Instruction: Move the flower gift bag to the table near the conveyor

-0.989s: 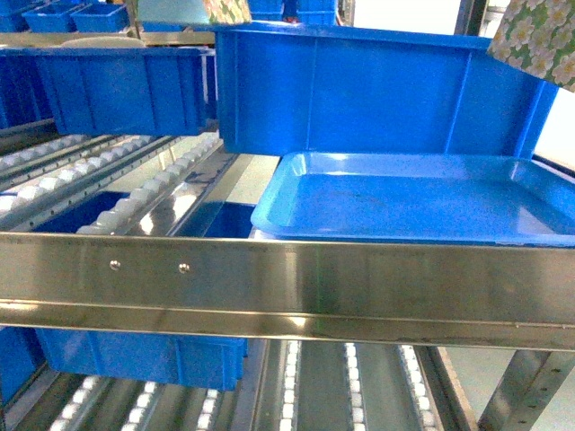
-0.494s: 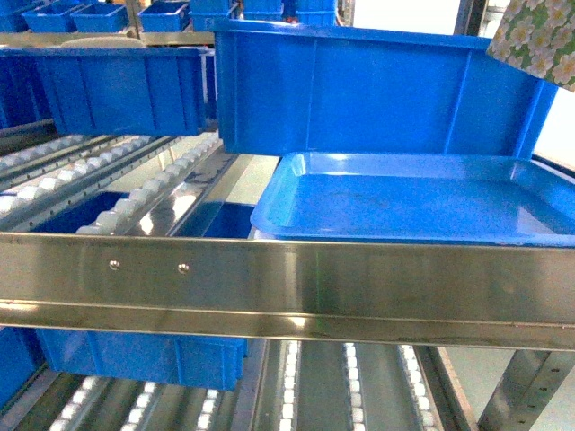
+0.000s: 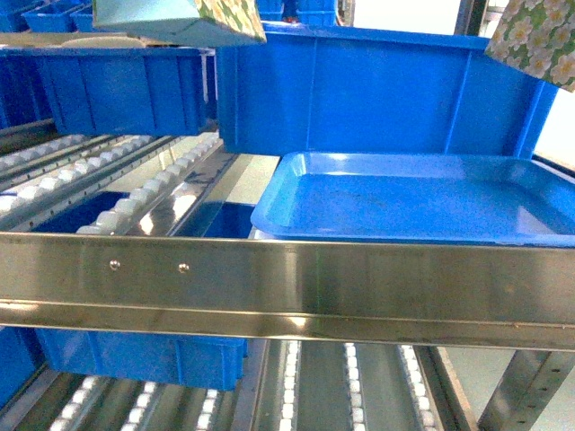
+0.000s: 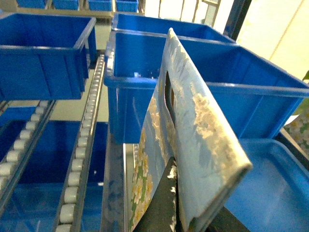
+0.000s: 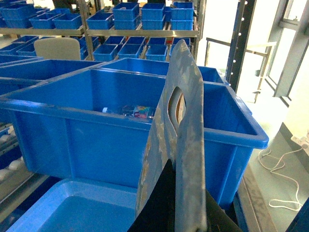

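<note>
We count two flower gift bags (image 3: 193, 16) (image 3: 532, 40), one blue tray (image 3: 422, 199), and one steel conveyor (image 3: 287, 278).

Left gripper (image 4: 166, 212): only a black, matte finger (image 4: 161, 205) shows at the near edge of the left wrist view, narrow and tapering upward, with small pale scuff marks near its tip. Right gripper (image 5: 181, 208): black, matte fingers (image 5: 159, 203) show at the near edge of the right wrist view, wedge-shaped, smooth-faced. No cables, screws or markings can be made out on either.
</note>
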Available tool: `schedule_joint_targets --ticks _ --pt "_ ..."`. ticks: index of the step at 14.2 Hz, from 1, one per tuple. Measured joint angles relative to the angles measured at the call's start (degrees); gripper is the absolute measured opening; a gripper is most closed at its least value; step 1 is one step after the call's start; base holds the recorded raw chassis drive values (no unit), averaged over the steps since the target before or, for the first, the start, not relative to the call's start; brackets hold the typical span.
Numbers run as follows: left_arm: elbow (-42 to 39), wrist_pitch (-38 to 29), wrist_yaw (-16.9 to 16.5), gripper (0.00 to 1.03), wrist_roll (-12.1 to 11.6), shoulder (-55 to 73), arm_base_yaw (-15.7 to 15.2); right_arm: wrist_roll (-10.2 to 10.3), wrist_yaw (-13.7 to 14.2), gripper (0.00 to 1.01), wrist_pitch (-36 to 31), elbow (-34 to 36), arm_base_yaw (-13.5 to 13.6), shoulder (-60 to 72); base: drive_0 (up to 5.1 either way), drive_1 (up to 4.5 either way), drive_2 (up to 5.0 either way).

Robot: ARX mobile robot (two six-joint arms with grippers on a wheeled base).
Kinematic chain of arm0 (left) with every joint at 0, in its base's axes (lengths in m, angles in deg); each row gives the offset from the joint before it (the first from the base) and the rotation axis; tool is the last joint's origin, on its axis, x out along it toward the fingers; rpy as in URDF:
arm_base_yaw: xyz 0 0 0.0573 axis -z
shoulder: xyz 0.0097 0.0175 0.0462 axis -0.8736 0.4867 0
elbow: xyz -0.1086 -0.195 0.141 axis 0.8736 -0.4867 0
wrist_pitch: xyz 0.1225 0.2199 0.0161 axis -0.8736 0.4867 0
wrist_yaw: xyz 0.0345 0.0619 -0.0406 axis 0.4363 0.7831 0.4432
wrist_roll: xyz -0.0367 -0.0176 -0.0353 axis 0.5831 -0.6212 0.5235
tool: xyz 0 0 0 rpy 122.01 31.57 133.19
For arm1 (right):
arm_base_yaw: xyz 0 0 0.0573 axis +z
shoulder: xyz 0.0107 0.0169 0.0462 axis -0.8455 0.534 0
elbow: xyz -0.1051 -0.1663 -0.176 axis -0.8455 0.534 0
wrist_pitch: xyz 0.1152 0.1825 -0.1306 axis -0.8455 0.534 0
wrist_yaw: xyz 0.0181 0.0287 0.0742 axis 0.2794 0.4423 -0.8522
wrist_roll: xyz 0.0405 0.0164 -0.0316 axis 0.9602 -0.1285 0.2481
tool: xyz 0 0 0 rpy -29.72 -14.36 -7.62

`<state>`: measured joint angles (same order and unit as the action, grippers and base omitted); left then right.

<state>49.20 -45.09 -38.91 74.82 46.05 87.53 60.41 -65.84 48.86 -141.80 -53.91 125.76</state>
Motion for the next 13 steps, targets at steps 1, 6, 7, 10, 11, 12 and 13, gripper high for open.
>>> schedule_joint_targets --ticks 1,6,7,10,11,12,13 --pt "0.0 -0.35 0.04 0.02 -0.35 -0.76 -0.02 0.0 0.0 0.02 0.0 0.0 0.02 0.0 0.0 0.0 0.0" --pt "0.0 -0.24 -0.35 0.02 -0.98 -1.22 0.37 0.0 0.15 0.02 0.0 0.0 -0.11 -0.02 -2.3 2.84 -0.4" --pt "0.0 -0.42 -0.35 0.02 -0.98 -1.22 0.33 -0.02 0.22 0.02 -0.13 0.0 -0.07 -0.04 -4.2 4.37 0.8" --pt "0.0 -0.33 -0.15 0.02 -0.98 -1.22 0.02 -0.02 0.0 0.02 -0.15 0.0 0.07 -0.02 -4.6 3.88 0.8" --pt "0.0 -0.37 -0.09 0.02 -1.01 -1.22 -0.02 0.0 0.02 0.02 0.0 0.0 0.04 0.0 -5.1 2.34 2.3" --pt "0.0 -0.2 -0.09 0.02 -1.01 -1.22 -0.02 -0.02 0.02 0.02 0.07 0.0 0.04 0.0 -4.7 0.71 3.8" --pt "0.0 -0.39 -0.11 0.02 -0.98 -1.22 -0.02 -0.02 0.02 0.02 -0.13 0.0 0.04 0.07 -4.6 0.53 3.9"
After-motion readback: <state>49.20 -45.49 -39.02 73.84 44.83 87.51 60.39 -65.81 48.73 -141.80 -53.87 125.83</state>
